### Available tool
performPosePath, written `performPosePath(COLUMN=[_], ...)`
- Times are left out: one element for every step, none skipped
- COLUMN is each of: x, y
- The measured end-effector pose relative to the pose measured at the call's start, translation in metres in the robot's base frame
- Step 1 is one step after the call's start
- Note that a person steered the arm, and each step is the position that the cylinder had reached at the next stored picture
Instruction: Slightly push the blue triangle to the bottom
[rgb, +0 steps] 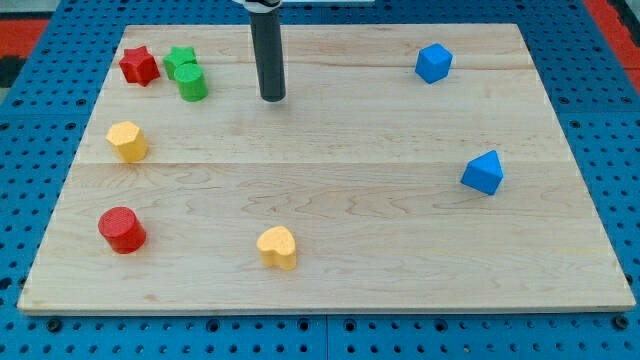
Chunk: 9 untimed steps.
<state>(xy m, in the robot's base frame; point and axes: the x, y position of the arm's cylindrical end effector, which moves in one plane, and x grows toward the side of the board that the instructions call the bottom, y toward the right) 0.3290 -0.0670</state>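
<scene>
1 gap to cross: tip (272, 98), bare rod, no jaws to clench, top-centre; blue triangle (484, 172) far right, slightly lower.

All that shows of me is a straight, round rod, dark charcoal to near black, with a smooth matte skin and a faint paler sheen running down its length on the view's left side. It keeps the same thickness from top to bottom, with no taper that I can make out. At the view's top edge it meets a wider collar, black with a sliver of white or light grey showing, cut off by the frame. My tip (272, 98) is blunt and flat, the same dark colour as the shaft. I see no cables, screws or markings on it.
</scene>
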Motion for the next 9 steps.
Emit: performPosePath(x=[-0.005,-0.026,-0.039,-0.039,-0.039,-0.028,-0.003,0.021,0.077], y=[-0.007,-0.015,-0.019,0.003,0.028,0.110,0.119,0.183,0.259])
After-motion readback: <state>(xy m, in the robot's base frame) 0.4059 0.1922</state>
